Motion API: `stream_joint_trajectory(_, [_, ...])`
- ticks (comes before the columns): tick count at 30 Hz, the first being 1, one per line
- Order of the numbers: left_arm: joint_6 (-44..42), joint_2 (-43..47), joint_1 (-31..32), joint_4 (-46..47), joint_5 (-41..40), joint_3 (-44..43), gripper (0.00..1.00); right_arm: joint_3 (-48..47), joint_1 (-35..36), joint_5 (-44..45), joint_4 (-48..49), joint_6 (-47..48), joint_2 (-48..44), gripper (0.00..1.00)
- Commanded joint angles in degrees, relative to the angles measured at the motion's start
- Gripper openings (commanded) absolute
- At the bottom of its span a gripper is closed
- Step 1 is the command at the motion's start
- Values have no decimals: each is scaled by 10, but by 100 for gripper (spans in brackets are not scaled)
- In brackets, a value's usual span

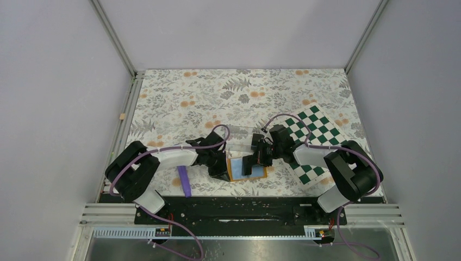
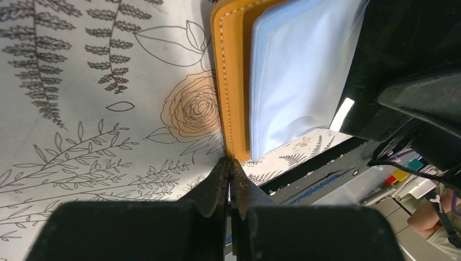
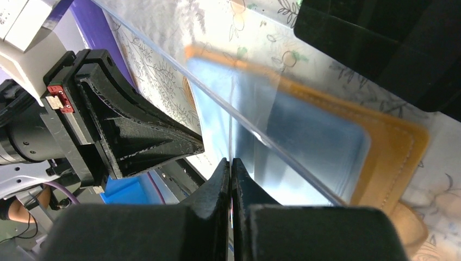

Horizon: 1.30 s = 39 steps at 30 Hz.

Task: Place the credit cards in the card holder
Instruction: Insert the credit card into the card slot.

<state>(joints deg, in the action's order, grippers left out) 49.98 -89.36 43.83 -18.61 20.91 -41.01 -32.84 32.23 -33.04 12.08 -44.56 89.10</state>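
Floral desk point(image 1: 179, 103), open card holder point(image 1: 234, 171) lower centre; left hand point(image 2: 229, 163) closed at orange edge, right hand point(image 3: 231, 162) closed above it; slide risk from weak edge pin.

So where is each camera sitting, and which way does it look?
Top camera: above and behind, looking down at the table; the left arm and right arm show.
Left wrist camera: on the left arm, looking past its shut left tool at the orange card holder.
Right wrist camera: on the right arm, looking past its shut right tool, through clear plastic, at the holder; the left tool shows too.
Shared: all three see the card holder.
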Motion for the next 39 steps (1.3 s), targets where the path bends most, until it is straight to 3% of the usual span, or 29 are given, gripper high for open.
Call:
stream_joint_trajectory(1, [-25, -13, 2, -21, -29, -22, 0, 4, 3, -26, -84, 5, 36, 0])
stream_joint_trajectory(15, [-45, -22, 2, -45, -30, -42, 0, -22, 7, -27, -180, 12, 32, 0])
stream_joint_trajectory(28, [-65, -34, 3, -66, -39, -58, 0, -34, 9, -69, -173, -20, 56, 0])
stream_joint_trajectory(39, [-64, -39, 9, -68, -40, -66, 0, -23, 10, -15, -214, -26, 41, 0])
